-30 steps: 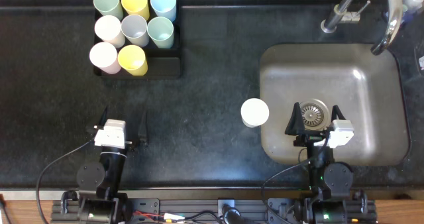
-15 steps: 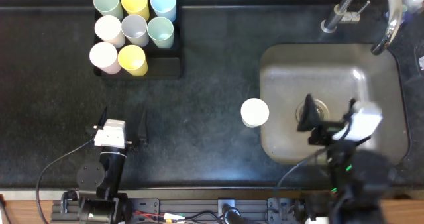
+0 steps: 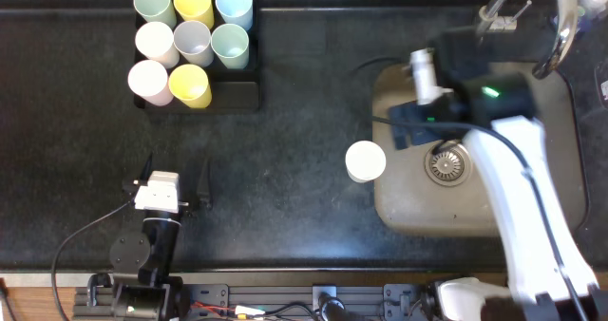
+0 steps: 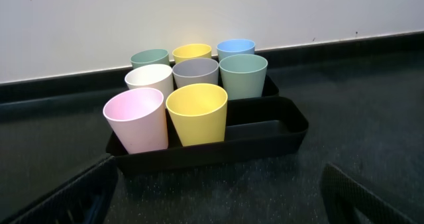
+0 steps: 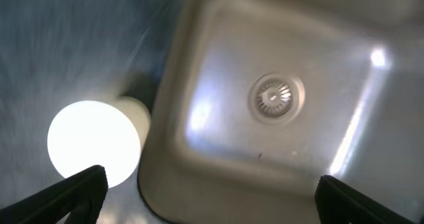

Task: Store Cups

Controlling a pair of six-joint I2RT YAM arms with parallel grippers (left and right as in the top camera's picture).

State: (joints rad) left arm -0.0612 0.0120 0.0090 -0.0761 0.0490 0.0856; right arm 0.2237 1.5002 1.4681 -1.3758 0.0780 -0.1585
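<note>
Hovering with right gripper (image 5: 211, 177) above the nine-o'clock rim of the sink (image 3: 532, 207), by the white cup (image 3: 366, 160), fingers wide for a grasp. Resting with left gripper (image 3: 178, 177), fingers wide, facing the vacant five-o'clock slot of the tray (image 3: 237, 95).

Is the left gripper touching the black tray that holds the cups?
Apart. The top view shows bare counter between the left gripper and the tray.

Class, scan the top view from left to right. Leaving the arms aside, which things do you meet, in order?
black tray of cups → lone white cup → sink drain
</note>
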